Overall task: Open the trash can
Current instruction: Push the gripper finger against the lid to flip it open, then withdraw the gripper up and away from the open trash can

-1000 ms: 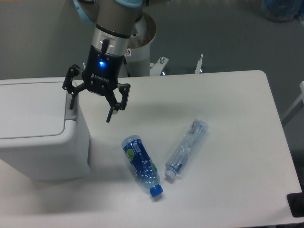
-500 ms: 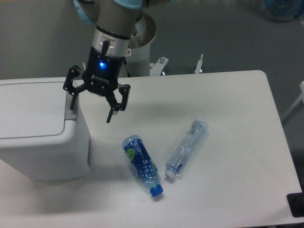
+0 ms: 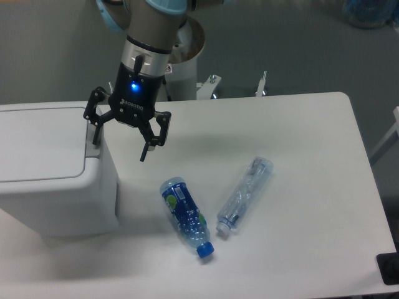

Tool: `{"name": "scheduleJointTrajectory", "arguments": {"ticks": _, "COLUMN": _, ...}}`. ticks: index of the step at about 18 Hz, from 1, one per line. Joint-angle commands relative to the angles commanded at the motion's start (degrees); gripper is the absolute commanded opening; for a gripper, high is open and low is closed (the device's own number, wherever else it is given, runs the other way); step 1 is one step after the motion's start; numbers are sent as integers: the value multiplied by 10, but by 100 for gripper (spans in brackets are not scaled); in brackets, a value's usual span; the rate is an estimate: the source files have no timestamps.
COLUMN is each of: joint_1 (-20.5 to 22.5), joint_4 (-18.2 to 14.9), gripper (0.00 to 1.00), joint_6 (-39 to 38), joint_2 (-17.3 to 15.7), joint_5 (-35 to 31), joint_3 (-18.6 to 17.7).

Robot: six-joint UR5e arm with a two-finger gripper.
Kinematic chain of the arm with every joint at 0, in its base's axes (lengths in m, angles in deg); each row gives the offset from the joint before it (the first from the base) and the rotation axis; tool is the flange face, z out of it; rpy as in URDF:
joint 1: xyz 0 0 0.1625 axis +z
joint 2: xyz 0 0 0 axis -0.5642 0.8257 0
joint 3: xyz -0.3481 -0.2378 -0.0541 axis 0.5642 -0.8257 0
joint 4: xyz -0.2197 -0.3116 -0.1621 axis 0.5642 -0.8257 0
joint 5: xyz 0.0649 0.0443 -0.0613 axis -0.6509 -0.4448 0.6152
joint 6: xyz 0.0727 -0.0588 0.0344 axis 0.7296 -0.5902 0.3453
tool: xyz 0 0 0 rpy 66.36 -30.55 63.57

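Observation:
The trash can [image 3: 47,177] is a large boxy light-grey bin at the left of the table, its flat lid [image 3: 37,143] lying closed. My gripper [image 3: 120,147] hangs open at the bin's right edge. Its left finger [image 3: 95,132] is at the lid's right rim; I cannot tell if it touches. Its right finger [image 3: 146,149] hangs over the table, clear of the bin. Nothing is held.
A blue-labelled bottle [image 3: 186,217] with a blue cap lies on the white table [image 3: 299,156] just right of the bin. A clear crushed bottle [image 3: 245,194] lies beside it. A white pedestal [image 3: 184,62] stands behind the table.

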Motion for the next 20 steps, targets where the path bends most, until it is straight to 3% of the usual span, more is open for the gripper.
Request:
{"name": "scheduleJointTrajectory", "arguments": {"ticks": 10, "joint_1": 0, "joint_4": 1, "gripper": 100, "joint_6": -2, "joint_2": 1, "joint_5": -9, "joint_3": -4}}
{"name": "scheduleJointTrajectory", "arguments": {"ticks": 20, "joint_1": 25, "joint_4": 4, "gripper": 100, "joint_6": -41, "joint_2": -6, "joint_5": 7, "joint_3": 33}}
